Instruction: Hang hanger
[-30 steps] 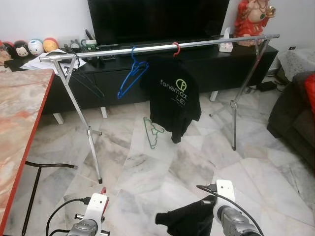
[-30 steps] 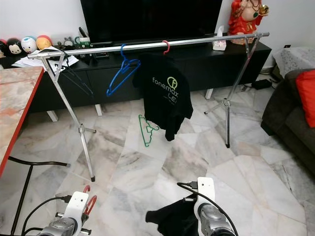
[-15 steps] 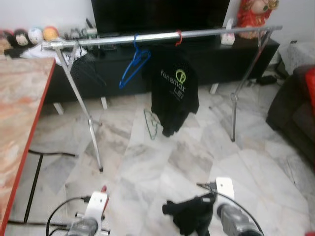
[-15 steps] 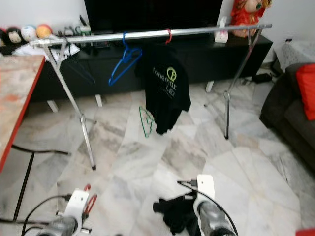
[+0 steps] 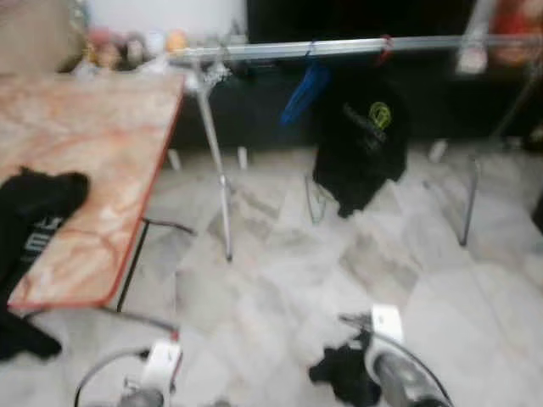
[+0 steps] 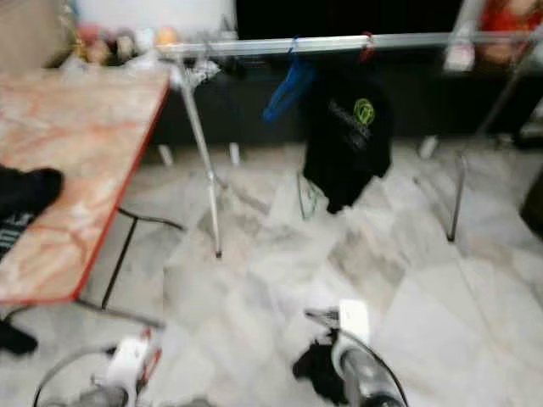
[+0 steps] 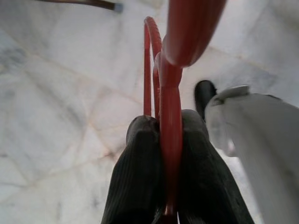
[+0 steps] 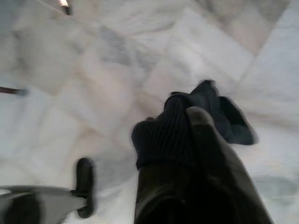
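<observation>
My left gripper (image 7: 163, 122) is shut on a red hanger (image 7: 171, 105), whose thin bars run out between the two black fingers (image 7: 135, 163) over the marble floor. My right gripper (image 8: 180, 126) is shut on a black garment (image 8: 212, 105), which hangs low at the front right (image 5: 344, 377). Ahead stands a silver clothes rail (image 5: 356, 47). On it hang a blue hanger (image 5: 301, 89) and a black T-shirt (image 5: 365, 140) on a red hanger hook (image 5: 386, 47). The head views are blurred.
A marble-topped table with a red edge (image 5: 102, 161) stands at the left, with black clothes (image 5: 30, 212) lying on it. A green hanger (image 5: 316, 195) lies on the floor under the rail. A black TV cabinet (image 5: 254, 102) runs behind the rail.
The camera has swung left and the picture has blurred, bringing the table and the black clothes on it into view. Both grippers keep their hold.
</observation>
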### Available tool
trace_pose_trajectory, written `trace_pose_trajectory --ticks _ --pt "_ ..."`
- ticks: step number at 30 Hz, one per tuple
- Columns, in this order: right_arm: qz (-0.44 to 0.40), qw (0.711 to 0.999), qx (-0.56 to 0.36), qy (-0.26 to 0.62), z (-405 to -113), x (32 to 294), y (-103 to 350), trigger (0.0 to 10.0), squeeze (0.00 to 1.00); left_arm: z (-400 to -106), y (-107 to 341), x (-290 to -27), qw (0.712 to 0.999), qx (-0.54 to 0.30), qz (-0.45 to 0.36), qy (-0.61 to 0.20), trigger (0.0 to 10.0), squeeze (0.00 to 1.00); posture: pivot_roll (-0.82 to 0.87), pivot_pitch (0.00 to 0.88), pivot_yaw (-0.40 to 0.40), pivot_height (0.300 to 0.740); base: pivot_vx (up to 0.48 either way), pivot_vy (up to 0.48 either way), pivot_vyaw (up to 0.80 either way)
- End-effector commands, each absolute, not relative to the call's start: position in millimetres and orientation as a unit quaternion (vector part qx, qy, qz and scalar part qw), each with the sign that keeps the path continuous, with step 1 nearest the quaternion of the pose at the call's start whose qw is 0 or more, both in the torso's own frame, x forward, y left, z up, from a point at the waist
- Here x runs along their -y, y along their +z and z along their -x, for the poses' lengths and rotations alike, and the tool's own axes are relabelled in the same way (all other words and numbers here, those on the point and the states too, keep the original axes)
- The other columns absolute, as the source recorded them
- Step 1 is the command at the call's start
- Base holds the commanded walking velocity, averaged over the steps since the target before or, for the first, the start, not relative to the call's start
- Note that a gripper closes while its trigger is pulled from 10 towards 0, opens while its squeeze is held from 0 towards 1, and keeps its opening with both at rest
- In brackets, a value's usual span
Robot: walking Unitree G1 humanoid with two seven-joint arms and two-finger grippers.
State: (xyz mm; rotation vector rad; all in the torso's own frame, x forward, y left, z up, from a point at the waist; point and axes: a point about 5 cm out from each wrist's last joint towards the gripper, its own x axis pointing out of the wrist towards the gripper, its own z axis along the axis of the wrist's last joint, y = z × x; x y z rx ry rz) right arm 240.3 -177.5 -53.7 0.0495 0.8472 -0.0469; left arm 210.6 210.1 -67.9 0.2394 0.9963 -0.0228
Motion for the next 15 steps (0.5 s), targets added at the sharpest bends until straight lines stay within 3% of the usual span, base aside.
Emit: trace_pose_trajectory --ticks 1,8,13,15 --pt "-0.021 0.915 -0.400 -0.035 -244.0 187.3 -49.7 10.0 0.00 -219.5 -63.8 -203.2 0.879 -0.462 -0.118 -0.023 10.0 0.00 -0.11 0.000 -0.022 0.740 -0.341 0.000 0.00" --pt "-0.016 0.918 -0.394 -0.030 -246.0 187.3 -48.1 10.0 0.00 -219.3 -63.9 -203.3 0.878 -0.462 -0.120 -0.024 10.0 0.00 -0.11 0.000 -0.020 0.740 -0.343 0.000 0.00" --pt "-0.020 0.920 -0.391 -0.032 -246.9 186.9 -47.5 10.0 0.00 -219.3 -63.9 -203.6 0.878 -0.462 -0.120 -0.024 10.0 0.00 -0.11 0.000 -0.020 0.740 -0.347 0.000 0.75" --pt "-0.021 0.919 -0.392 -0.031 -246.6 186.5 -47.7 10.0 0.00 -219.2 -63.9 -203.7 0.878 -0.462 -0.121 -0.024 10.0 0.00 -0.11 0.000 -0.016 0.740 -0.349 0.000 0.00"
